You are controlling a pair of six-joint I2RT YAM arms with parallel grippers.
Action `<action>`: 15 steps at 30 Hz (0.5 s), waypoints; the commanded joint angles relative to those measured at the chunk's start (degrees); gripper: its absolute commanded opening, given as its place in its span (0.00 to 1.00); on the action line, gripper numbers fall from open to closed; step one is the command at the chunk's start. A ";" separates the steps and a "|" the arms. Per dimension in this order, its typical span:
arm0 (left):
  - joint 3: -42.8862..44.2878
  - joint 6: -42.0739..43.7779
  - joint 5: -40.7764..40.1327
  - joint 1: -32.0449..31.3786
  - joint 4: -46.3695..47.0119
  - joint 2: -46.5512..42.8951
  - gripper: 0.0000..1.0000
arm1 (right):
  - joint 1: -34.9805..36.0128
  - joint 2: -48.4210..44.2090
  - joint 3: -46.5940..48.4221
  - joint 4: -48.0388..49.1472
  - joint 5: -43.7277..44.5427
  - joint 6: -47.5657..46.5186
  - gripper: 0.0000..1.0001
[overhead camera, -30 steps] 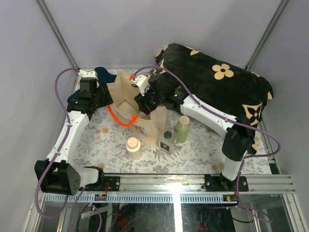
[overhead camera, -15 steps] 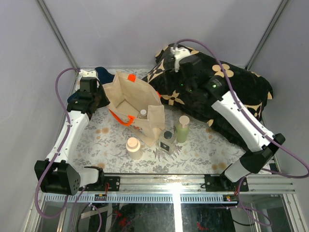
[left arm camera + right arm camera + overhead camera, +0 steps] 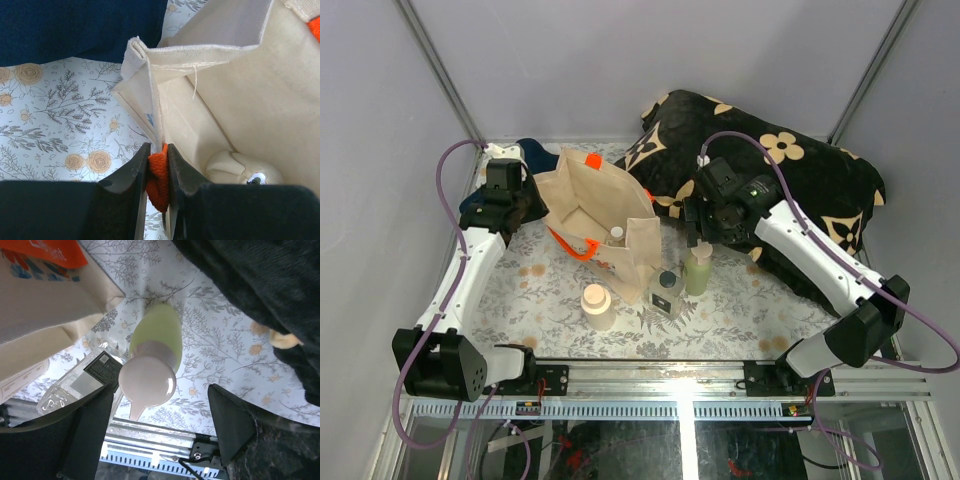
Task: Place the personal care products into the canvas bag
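Observation:
The beige canvas bag (image 3: 595, 205) stands upright with its mouth open. In the left wrist view my left gripper (image 3: 158, 150) is shut on its orange handle (image 3: 159, 175) at the bag's rim (image 3: 210, 50). A slim white-capped bottle (image 3: 616, 234) lies inside the bag. The pale green bottle (image 3: 698, 272) stands right of the bag, with the square glass dark-capped bottle (image 3: 666, 292) beside it. My right gripper (image 3: 160, 410) hangs open just above the green bottle's beige cap (image 3: 147, 380), one finger on each side, not touching. The cream squat bottle (image 3: 597, 305) stands in front of the bag.
A black floral cushion (image 3: 780, 180) fills the back right, close behind my right arm. A dark blue cloth (image 3: 530, 152) lies behind the bag at the back left. A metal rail (image 3: 720, 378) runs along the near table edge.
My right arm left the bag's mouth, swung up over the cushion and came down over the green bottle with its jaws wide. The slim bottle now lies in the bag. The left arm stayed put.

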 commanded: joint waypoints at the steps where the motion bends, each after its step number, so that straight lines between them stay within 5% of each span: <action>1: 1.63 1.04 1.06 -0.11 1.77 0.57 0.13 | -0.32 -1.26 -1.75 0.62 -4.21 3.24 0.82; 15: 1.73 1.44 0.81 -0.11 1.89 1.17 0.14 | -0.34 2.33 -6.12 4.64 -6.96 1.62 0.66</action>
